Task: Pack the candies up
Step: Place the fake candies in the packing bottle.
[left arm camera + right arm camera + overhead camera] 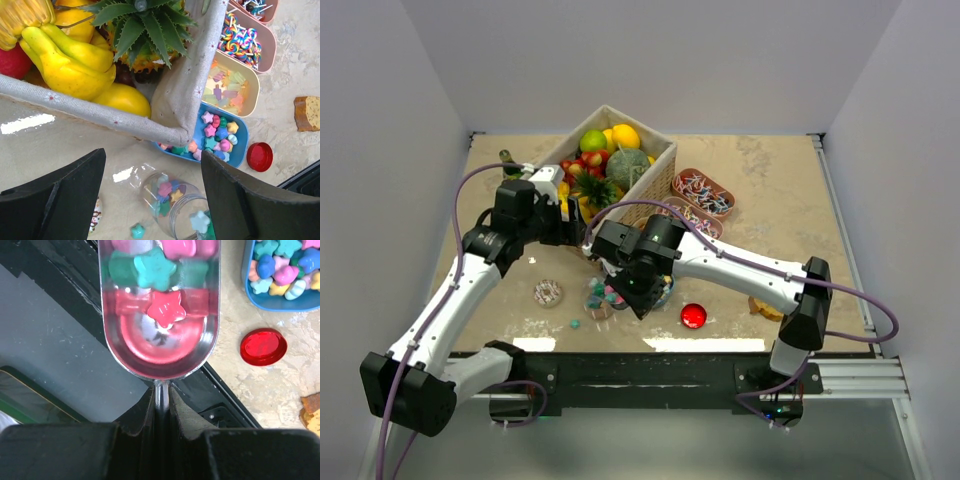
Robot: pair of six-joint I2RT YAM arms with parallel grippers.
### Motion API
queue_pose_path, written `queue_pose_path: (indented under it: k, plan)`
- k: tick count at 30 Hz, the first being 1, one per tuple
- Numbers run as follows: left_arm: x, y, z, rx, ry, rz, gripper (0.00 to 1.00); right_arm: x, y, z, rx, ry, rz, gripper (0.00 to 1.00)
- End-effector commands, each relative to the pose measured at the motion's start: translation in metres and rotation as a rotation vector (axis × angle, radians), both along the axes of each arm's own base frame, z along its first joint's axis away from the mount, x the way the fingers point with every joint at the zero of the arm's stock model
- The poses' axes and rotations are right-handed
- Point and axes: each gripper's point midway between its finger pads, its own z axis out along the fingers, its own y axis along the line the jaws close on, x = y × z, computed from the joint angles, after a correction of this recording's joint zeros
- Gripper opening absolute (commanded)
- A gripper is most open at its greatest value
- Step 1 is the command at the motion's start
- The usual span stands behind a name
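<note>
The right gripper point(161, 407) clamps a scoop point(160, 347) of star candies point(152, 267). The left gripper point(152, 200) hangs wide open near a jar point(172, 205).

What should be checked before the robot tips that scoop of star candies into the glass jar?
1. Grip: right hand shut on the handle of the scoop: ok.
2. Load: star candies in the scoop: ok.
3. Opening: glass jar uncapped, red lid set aside: ok.
4. Support: left hand open, not holding the jar: not ok.
5. Aim: scoop over the jar's mouth: cannot tell.
6. Spills: teal candy loose beside the jar: not ok.
</note>
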Motion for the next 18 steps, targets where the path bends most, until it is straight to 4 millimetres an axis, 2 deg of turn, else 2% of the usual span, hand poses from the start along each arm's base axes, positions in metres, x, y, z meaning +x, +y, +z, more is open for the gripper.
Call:
queue_pose_path:
  k: [1,18]
  plan:
    - [0.004,-0.002,0.007,-0.011,-0.047,-0.011,0.82,-0.008,-0.008,0.014,-0.014,0.044,0.033,0.00]
    - [0.001,-0.003,0.001,-0.019,-0.041,-0.011,0.82,-0.018,-0.019,0.010,-0.032,0.107,0.044,0.00]
